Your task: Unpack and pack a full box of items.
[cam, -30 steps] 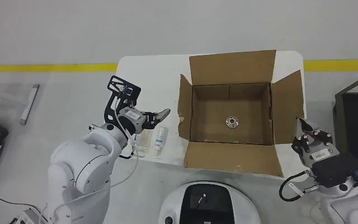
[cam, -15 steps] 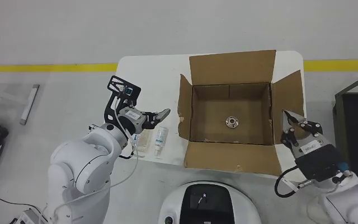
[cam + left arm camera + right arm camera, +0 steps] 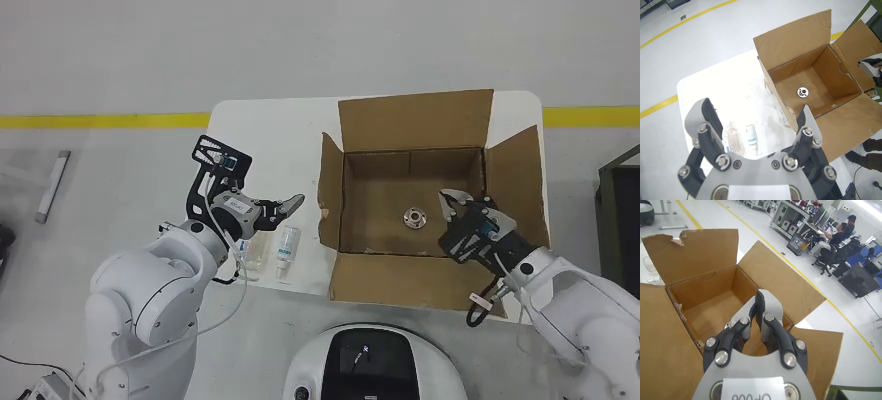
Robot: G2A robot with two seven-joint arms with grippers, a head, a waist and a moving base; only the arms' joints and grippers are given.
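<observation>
Right gripper (image 3: 757,297): jaws pinched nearly together, empty, above open brown cardboard box (image 3: 696,283). Small round silver metal flange (image 3: 412,216) lies flat on box floor, just ahead of jaws and below. Judged dense, rigid, slick, low-lying; best pinched across rim. Floor smooth, walls well apart. Left gripper (image 3: 755,103): jaws wide, empty; clear plastic bottle (image 3: 734,138) and white spray bottle (image 3: 751,134) beneath, on white table (image 3: 715,85).

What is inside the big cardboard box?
A small metal ring lies on the box floor. The right claw hangs over the box, hiding a patch of floor beneath.
</observation>
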